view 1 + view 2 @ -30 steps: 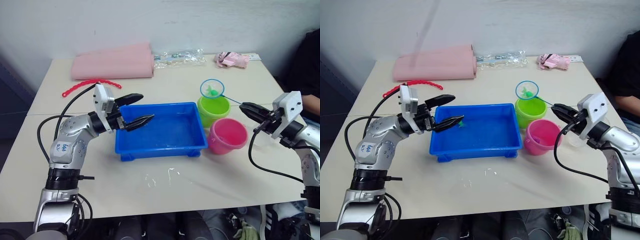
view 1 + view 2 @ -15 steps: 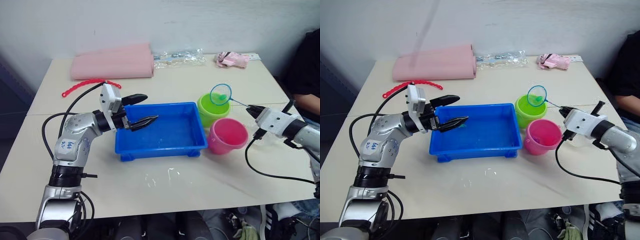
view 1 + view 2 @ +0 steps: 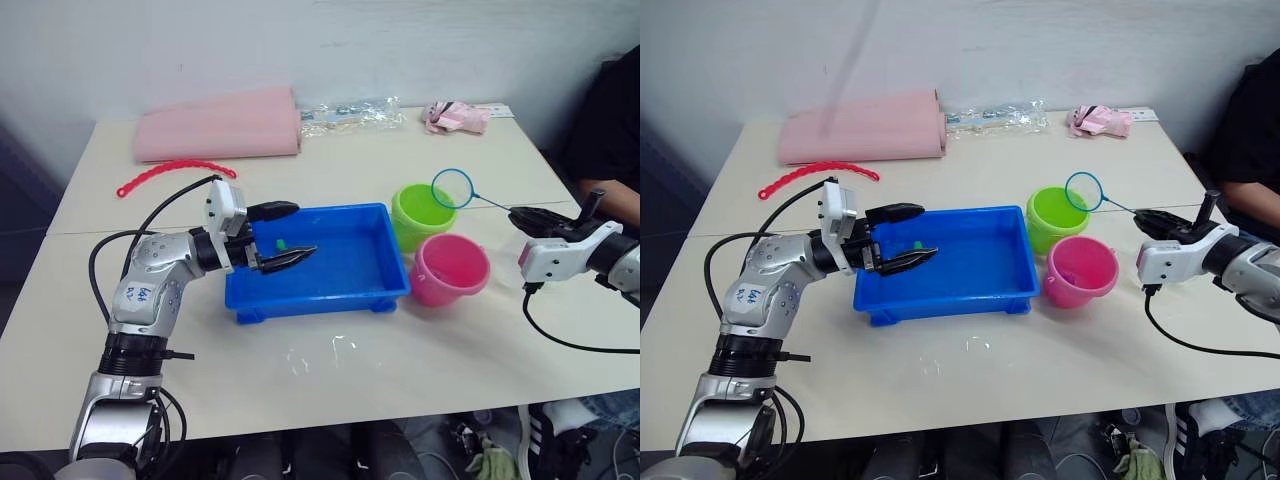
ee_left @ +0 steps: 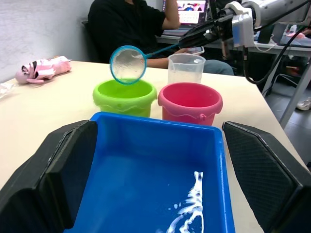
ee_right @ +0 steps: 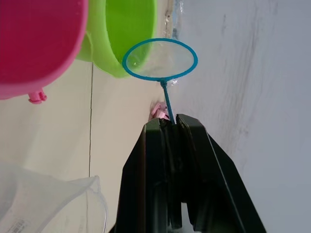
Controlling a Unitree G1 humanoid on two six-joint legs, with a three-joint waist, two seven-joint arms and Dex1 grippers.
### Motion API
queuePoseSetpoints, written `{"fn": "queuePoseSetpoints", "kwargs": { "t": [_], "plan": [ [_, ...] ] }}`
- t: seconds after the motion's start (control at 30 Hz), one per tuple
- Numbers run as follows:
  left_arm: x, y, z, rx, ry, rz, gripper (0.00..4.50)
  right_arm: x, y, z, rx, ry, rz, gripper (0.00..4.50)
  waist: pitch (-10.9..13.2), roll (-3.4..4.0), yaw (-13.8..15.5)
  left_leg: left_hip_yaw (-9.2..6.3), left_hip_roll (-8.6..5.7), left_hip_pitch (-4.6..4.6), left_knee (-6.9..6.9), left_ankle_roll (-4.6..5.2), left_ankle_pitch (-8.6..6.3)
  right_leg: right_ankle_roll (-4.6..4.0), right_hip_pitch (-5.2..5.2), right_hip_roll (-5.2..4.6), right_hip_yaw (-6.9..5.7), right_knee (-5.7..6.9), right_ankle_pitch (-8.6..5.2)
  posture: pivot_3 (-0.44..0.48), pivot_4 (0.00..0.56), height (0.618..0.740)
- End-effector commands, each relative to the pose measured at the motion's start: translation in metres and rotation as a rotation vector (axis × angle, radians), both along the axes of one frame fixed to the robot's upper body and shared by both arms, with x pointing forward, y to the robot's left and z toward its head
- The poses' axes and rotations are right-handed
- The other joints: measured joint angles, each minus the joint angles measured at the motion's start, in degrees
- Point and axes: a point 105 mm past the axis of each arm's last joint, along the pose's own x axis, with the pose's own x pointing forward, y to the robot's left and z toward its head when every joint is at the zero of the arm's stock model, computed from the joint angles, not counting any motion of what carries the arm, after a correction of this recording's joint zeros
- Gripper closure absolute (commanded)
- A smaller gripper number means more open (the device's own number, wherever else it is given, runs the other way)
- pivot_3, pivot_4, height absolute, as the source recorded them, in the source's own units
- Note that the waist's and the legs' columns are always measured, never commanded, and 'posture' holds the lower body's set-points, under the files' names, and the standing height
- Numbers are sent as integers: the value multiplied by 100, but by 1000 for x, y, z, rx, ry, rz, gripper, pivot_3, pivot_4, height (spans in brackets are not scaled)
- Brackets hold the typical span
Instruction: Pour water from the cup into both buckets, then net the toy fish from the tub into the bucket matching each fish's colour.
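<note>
The netting step is in hand. The right gripper has its fingers closed on the handle of the net, whose hoop hangs tipped over the green bucket; the mesh looks empty, so its fish has probably been tipped out. The next move, I judge, calls for swinging the net left and down into the tub, under the one green fish at its far left. The left gripper hovers with fingers wide apart over the tub's left end, holding nothing.

Count: two buckets, green and, just nearer, pink bucket; one tub at desk centre; one net; one cup, right of the buckets.
</note>
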Motion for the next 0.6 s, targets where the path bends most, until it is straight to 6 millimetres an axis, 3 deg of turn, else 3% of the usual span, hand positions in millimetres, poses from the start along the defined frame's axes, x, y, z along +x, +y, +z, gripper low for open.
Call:
{"fn": "queuePoseSetpoints", "kwargs": {
  "t": [0.03, 0.17, 0.33, 0.5, 0.6],
  "plan": [
    [-3, 23, 1, 0, -71, 49, 33, -5, 24, 40, 418, -61, 141, 4500, 1, 1, -6, 0, -2, 0, -1, 0, 0, 0, 0, -1, 1, 0, 0, 0, 150, 740],
    [-11, 38, -2, 25, -78, 53, 33, -4, 48, 47, 762, 131, 230, 4500, 1, 1, -48, -1, 1, 0, -1, 0, 0, 0, 2, 2, 0, -1, 0, 0, 150, 740],
    [-6, 74, 6, 29, -118, 178, 33, -3, 82, 43, 929, 323, 304, 4500, 1, 3, -59, -2, 6, 3, 1, 0, 0, 0, 3, 5, 0, 3, 0, 0, 150, 740],
    [-17, 112, -2, 68, -85, 256, 33, -21, 131, 11, 1005, 714, 348, 4500, 2, 3, -40, -9, 13, 3, 6, 4, -2, -1, 7, 3, -4, 4, 0, 0, 150, 740],
    [-26, 126, -9, 76, -40, 287, 33, -31, 148, -9, 1041, 888, 328, 4500, 2, 4, -47, -12, 10, -1, 5, 11, -13, -1, 8, -9, -9, -1, 0, 0, 150, 740]
  ]
}}
